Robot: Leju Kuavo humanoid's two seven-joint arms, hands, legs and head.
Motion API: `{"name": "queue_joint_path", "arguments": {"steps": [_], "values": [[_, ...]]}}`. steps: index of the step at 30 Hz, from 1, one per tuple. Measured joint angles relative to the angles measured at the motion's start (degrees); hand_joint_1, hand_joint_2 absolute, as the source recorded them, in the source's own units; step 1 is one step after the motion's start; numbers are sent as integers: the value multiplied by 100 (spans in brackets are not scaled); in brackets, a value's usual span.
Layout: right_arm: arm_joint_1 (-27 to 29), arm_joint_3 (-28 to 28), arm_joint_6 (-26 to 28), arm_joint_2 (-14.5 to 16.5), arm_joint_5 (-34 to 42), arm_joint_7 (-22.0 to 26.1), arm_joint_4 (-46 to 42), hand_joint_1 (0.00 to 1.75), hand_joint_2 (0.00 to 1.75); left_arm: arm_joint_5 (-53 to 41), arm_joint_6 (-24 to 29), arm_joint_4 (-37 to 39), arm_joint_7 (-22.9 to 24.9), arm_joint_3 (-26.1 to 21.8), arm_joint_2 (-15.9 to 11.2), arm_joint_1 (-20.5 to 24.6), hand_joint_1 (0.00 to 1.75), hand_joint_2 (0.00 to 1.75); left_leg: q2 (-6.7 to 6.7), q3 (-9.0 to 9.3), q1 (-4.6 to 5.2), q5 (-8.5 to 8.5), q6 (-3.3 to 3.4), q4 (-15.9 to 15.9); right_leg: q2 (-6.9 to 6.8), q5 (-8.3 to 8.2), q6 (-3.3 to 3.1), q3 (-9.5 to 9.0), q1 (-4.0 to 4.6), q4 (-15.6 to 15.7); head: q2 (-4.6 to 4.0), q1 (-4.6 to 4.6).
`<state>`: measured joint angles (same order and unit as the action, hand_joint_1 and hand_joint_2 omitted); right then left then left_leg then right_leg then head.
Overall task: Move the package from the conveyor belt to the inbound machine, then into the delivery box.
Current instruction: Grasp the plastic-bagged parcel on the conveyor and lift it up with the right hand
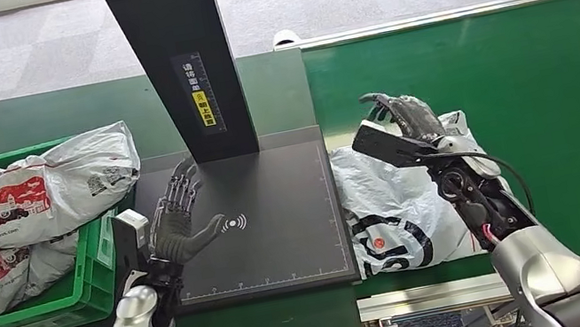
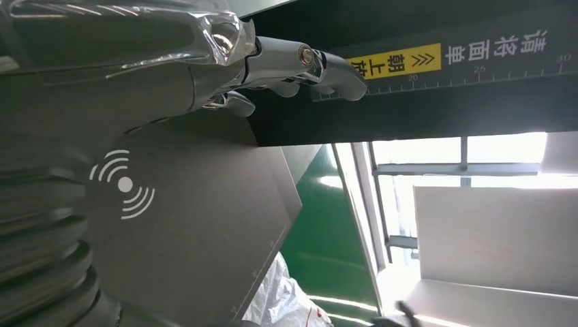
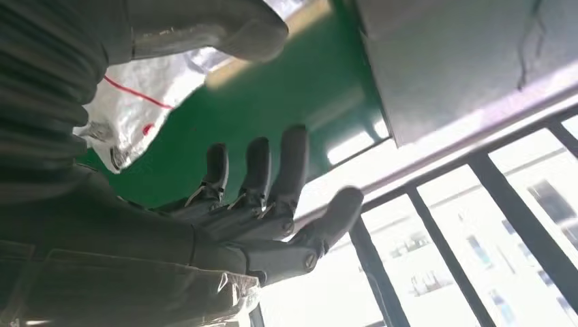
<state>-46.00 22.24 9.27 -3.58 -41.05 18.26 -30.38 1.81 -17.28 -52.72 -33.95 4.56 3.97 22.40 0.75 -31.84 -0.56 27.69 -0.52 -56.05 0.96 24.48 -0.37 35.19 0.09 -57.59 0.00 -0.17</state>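
Observation:
A white plastic package point(image 1: 394, 213) with black and red print lies on the green conveyor belt point(image 1: 545, 100), against the edge of the inbound machine's dark plate point(image 1: 278, 219). My right hand point(image 1: 406, 118) hovers over the package's far end, fingers spread and holding nothing; the right wrist view shows those fingers point(image 3: 272, 204) apart above a corner of the package point(image 3: 136, 109). My left hand point(image 1: 178, 215) is open above the plate's left part, near the white signal mark point(image 1: 234, 223). In the left wrist view its fingers point(image 2: 293, 61) reach toward the machine's black column point(image 2: 443, 88).
A green delivery box point(image 1: 82, 281) at the left holds several white printed bags point(image 1: 32, 200). The machine's black column point(image 1: 182, 56) rises behind the plate. The belt's metal rail point(image 1: 471, 289) runs along the front edge.

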Motion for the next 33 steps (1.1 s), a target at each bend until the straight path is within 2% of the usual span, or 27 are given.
{"name": "queue_joint_path", "arguments": {"steps": [2,4,8,13,19,27,28,31,32,33], "values": [[102,-143,101,8,-51,-8,-327,0,175,-8,-3,-19,-16,-9,1,-14,0,175,-1,0,0,0,0,0,0,0,0,-1,0,0,-1,1],[175,-218,-17,-2,-263,-240,-560,0,175,-10,-12,-19,-31,-13,0,-15,0,175,-2,1,1,0,0,0,1,-1,1,-1,-2,0,-1,2],[210,-94,-1050,-85,-1102,-1247,-593,0,175,-19,-59,0,-38,-15,-2,11,0,175,-4,3,2,0,0,-1,1,-1,1,-2,-4,1,-1,2],[196,346,-1873,-143,-1838,-1746,-178,0,175,-70,-33,86,-39,-27,15,88,0,175,-2,3,1,0,0,-1,1,-1,1,-1,-2,1,-1,1],[211,909,-2512,-261,-2177,-1777,227,0,175,-79,16,199,-25,-58,28,159,0,175,-2,1,1,0,0,0,1,-1,1,1,-1,1,-1,1],[269,1490,-3256,-417,-2284,-1293,514,2,175,-79,14,312,-26,-62,65,168,0,175,-3,3,2,1,1,-1,1,-1,1,-1,-3,2,-1,0],[269,1541,-3302,-425,-2281,-1257,539,34,175,-79,14,321,-27,-62,75,168,0,175,-3,4,2,1,1,-1,1,-1,1,-1,-3,2,-1,0],[276,1678,-3404,-438,-2270,-1182,604,163,175,-78,10,334,-28,-62,105,172,0,175,-4,8,1,1,0,-1,0,-1,1,-2,-2,2,-1,0],[283,1719,-3422,-438,-2268,-1168,622,175,175,-75,9,337,-27,-62,116,176,0,175,-4,10,1,1,0,-1,0,0,1,-4,-1,2,-1,0],[292,1758,-3434,-438,-2263,-1157,634,175,175,-73,8,343,-27,-62,128,184,0,175,-5,13,1,1,0,-1,1,0,1,-6,-1,3,-1,0]]}}
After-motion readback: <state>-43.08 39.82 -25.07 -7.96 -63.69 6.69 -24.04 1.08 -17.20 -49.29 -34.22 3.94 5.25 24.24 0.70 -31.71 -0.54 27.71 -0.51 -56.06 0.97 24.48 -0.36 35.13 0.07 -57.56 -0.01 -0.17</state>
